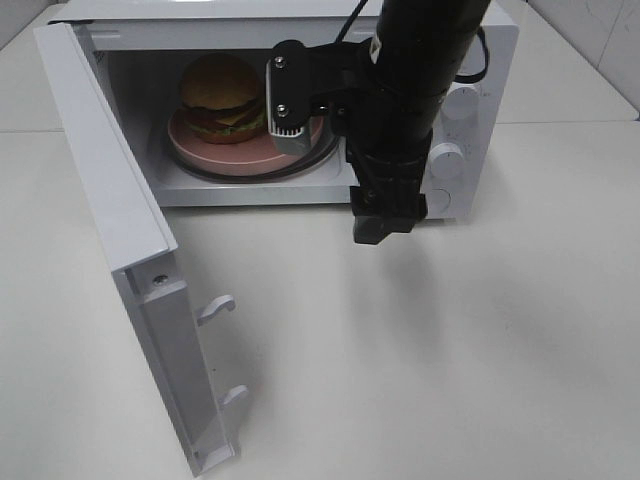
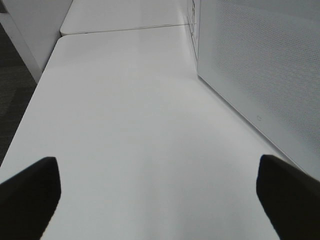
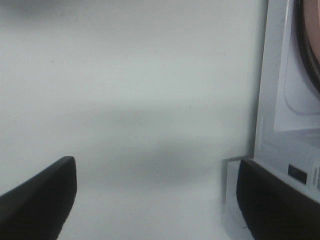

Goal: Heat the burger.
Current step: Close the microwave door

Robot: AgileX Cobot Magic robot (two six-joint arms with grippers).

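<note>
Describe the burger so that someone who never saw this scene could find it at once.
On the white table stands a white microwave with its door swung open. Inside it lies a round pink plate, and the burger sits on that plate. It is the only stacked thing there: brown bun, green lettuce, yellow cheese.

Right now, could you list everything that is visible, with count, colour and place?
microwave: one, white, on the table, door open
burger: one, brown bun, green lettuce, on the plate
plate: one, pink, inside the microwave
table: one, white, under everything
right arm: one, black, in front of the microwave
left gripper: one, black, open, empty, over the table
right gripper: one, black, open, empty, near the microwave's front
</note>
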